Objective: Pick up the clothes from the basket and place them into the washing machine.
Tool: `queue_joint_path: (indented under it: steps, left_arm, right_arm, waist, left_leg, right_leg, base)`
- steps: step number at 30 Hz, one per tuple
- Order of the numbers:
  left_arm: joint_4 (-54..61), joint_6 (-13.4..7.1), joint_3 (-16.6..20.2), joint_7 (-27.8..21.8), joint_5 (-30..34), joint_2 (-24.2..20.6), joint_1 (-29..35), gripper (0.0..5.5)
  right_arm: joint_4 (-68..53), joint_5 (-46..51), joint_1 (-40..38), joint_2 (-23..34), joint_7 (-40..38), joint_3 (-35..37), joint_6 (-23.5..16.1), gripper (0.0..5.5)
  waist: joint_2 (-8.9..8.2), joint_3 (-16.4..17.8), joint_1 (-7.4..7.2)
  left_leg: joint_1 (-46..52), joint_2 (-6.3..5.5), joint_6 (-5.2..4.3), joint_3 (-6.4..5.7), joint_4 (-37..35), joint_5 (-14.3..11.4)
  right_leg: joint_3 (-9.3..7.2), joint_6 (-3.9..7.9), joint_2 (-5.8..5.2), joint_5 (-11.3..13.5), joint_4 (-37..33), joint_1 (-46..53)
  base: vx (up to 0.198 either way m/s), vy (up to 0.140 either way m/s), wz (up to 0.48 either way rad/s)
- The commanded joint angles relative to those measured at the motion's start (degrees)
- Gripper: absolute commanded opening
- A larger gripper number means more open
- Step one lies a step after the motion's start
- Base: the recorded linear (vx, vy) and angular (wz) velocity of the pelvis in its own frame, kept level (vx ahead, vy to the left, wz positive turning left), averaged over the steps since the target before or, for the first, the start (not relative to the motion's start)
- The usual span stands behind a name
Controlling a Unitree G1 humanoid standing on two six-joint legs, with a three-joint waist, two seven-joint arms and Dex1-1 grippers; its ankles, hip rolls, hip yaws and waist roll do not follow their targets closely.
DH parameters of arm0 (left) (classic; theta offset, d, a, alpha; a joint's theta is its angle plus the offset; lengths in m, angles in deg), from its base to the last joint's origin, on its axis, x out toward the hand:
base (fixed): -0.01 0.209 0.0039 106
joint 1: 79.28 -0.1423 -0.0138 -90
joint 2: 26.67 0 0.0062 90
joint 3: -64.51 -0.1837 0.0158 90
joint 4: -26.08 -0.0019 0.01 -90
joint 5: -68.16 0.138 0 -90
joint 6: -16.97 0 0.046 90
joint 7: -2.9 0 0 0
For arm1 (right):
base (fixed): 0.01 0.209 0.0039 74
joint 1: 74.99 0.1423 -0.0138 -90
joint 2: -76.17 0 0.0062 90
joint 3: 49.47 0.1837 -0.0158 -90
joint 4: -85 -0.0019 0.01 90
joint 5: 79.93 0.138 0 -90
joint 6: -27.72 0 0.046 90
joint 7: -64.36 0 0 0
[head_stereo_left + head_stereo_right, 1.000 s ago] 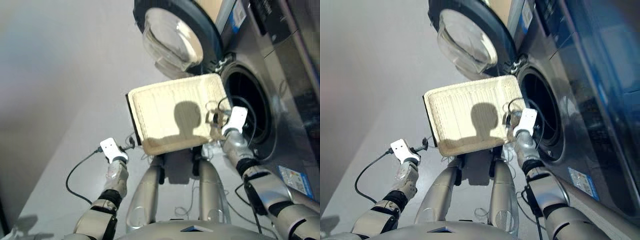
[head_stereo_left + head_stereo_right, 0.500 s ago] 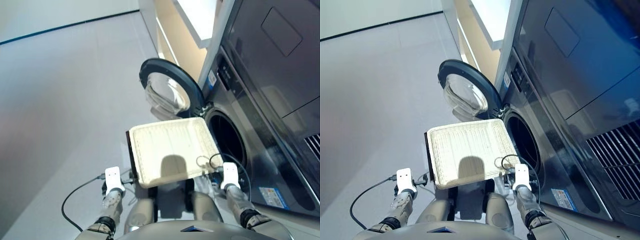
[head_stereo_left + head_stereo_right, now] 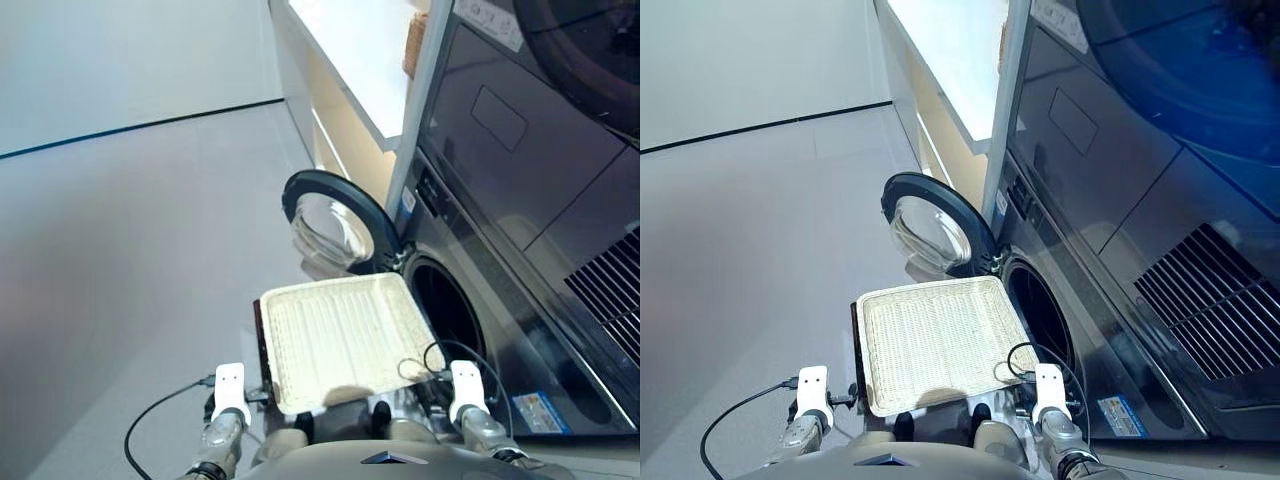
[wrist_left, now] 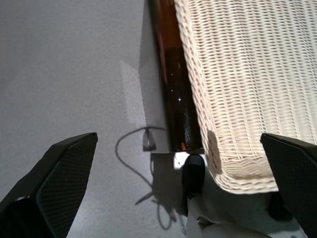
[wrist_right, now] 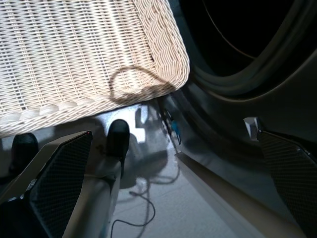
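While both arms hang low at the bottom of the head view, the shallow rectangular cream-white woven wicker basket [image 3: 340,340] sits between them, its inside showing only bare weave; no clothes are visible in it. At about 12 o'clock from the basket, the round black-rimmed porthole door of clear bulging glass [image 3: 335,220] stands swung open. At roughly 2 o'clock from the basket is the dark drum opening [image 3: 447,310] of the dark grey glossy front-loading washing machine [image 3: 520,330]; its interior is too dark to read. The basket's near right corner lies just beside the drum's rubber seal in the right wrist view. The left gripper [image 4: 178,188] is at 7 o'clock from the basket, fingers spread wide, holding nothing, one finger [image 4: 54,188] over the grey floor [image 3: 130,250] and the other finger [image 4: 292,178] over the wicker. The right gripper [image 5: 173,183] is at 5 o'clock from the basket, fingers likewise spread wide and holding nothing. A thin black cable [image 3: 155,420] loops over the floor by the left arm.
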Motion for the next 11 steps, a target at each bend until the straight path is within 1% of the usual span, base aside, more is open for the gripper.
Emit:
queue_joint_path:
  steps: [1, 11]
  left_arm:
    - [-0.64, -0.93, 1.75, -0.19, 2.01, 0.31, 1.97, 5.50]
    - [-1.13, -0.38, 1.72, -0.32, 1.72, 0.51, 1.98, 5.50]
  right_arm:
    - [-0.02, -0.95, 2.15, -0.53, 0.06, -0.25, -0.53, 5.50]
    - [0.00, -0.68, 1.90, -0.66, -0.05, -0.40, -0.32, 5.50]
  waist:
    - [-1.59, 0.23, 0.14]
    - [-1.69, -0.16, 0.09]
  left_leg:
    - [1.43, -0.94, -2.77, 1.85, -0.13, 0.65]
    - [2.84, -0.65, -2.56, 1.46, 0.47, -0.15]
  right_leg:
    - [-0.34, 5.23, -1.63, 7.00, -6.70, 3.75]
    - [-0.53, 4.88, -1.40, 5.88, -6.82, 5.77]
  base:
    - [0.000, 0.000, 0.000]
    - [0.000, 0.000, 0.000]
